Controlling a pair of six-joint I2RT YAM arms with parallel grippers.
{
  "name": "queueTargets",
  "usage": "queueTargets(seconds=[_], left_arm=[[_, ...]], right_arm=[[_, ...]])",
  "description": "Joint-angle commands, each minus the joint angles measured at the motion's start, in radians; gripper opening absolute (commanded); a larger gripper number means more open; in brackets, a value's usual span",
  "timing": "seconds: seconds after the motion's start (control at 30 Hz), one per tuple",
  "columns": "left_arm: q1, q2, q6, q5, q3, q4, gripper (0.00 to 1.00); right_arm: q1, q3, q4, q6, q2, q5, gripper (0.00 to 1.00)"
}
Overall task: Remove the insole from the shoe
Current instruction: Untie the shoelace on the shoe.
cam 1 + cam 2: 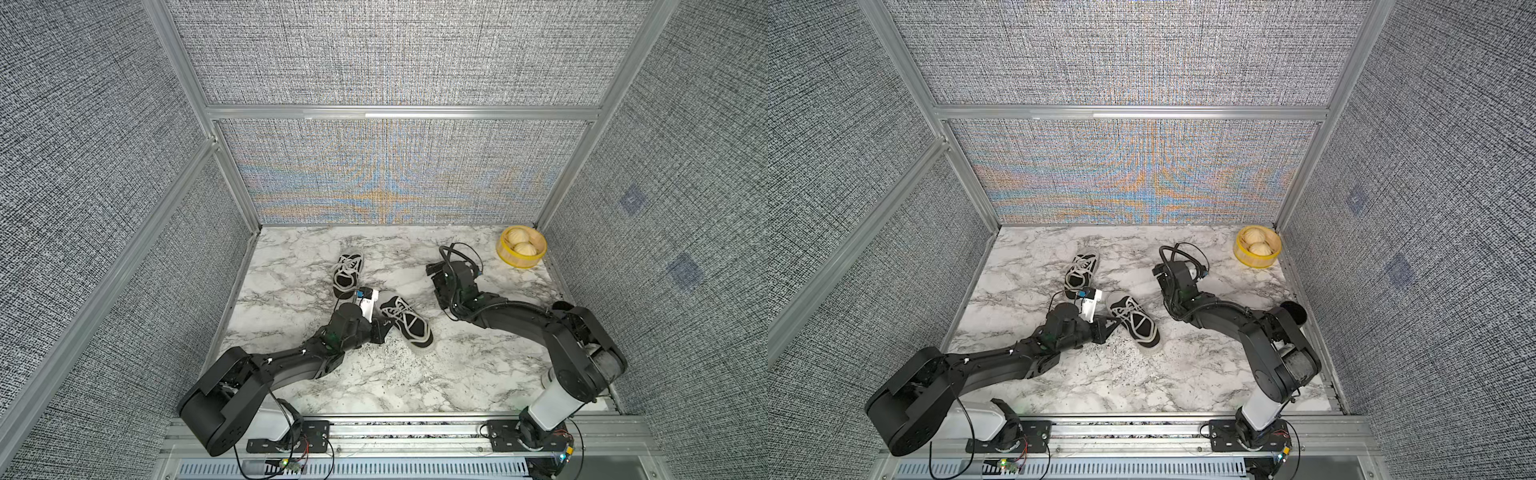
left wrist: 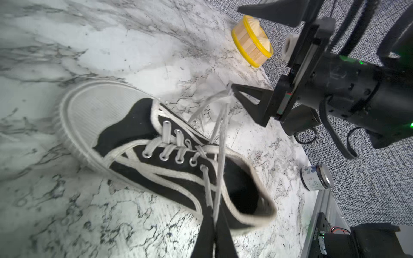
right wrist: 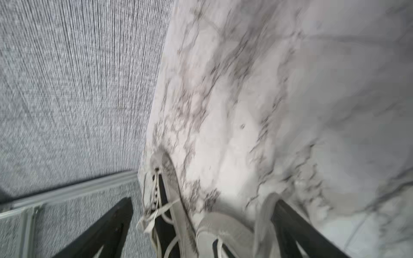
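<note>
A yellow-rimmed basket [image 1: 520, 262] held two buns [image 1: 517, 236] on the marble table [image 1: 457, 374], grey panels [image 1: 374, 62] around; left gripper [image 2: 214, 222] pinched a shoelace [image 2: 221, 134], right gripper [image 3: 202, 202] gaped.

Reaches the left arm [image 1: 291, 361] low and forward, left end effector [image 1: 385, 326] pinched shut on a shoelace [image 2: 221, 138]. Holds the right arm [image 1: 515, 316] bent at the elbow, wrist turned toward the left arm, right end effector [image 3: 202, 204] spread wide apart.
</note>
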Motion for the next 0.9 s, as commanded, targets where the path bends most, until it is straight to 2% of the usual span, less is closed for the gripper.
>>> queueTargets(seconds=[0.0, 0.2, 0.3, 0.4, 0.5, 0.63, 0.73, 0.87], left_arm=[[0.001, -0.03, -0.005, -0.036, -0.023, -0.019, 0.0], [0.001, -0.063, -0.005, -0.071, -0.041, -0.074, 0.0], [0.0, -0.069, -0.008, -0.086, -0.041, -0.089, 0.0], [0.001, -0.061, -0.008, -0.081, -0.03, -0.097, 0.0], [0.001, -0.056, -0.002, -0.071, -0.017, -0.092, 0.0], [0.001, -0.057, 0.018, -0.054, 0.001, -0.092, 0.01], [0.001, -0.061, 0.023, -0.046, 0.017, -0.087, 0.01], [0.001, -0.063, 0.017, -0.042, 0.041, -0.056, 0.01]], right_arm=[[-0.021, -0.014, 0.018, -0.019, -0.015, 0.075, 0.98], [-0.062, -0.037, 0.019, -0.027, -0.04, 0.095, 0.98], [-0.094, -0.037, 0.015, -0.079, -0.06, 0.093, 0.98], [-0.107, 0.02, -0.033, -0.231, -0.075, 0.035, 0.98], [-0.095, 0.097, -0.138, -0.411, -0.073, -0.078, 0.97], [-0.066, 0.146, -0.314, -0.645, -0.085, -0.208, 0.9], [-0.028, 0.186, -0.456, -0.842, -0.074, -0.228, 0.86], [0.027, 0.216, -0.566, -1.067, -0.036, -0.202, 0.87]])
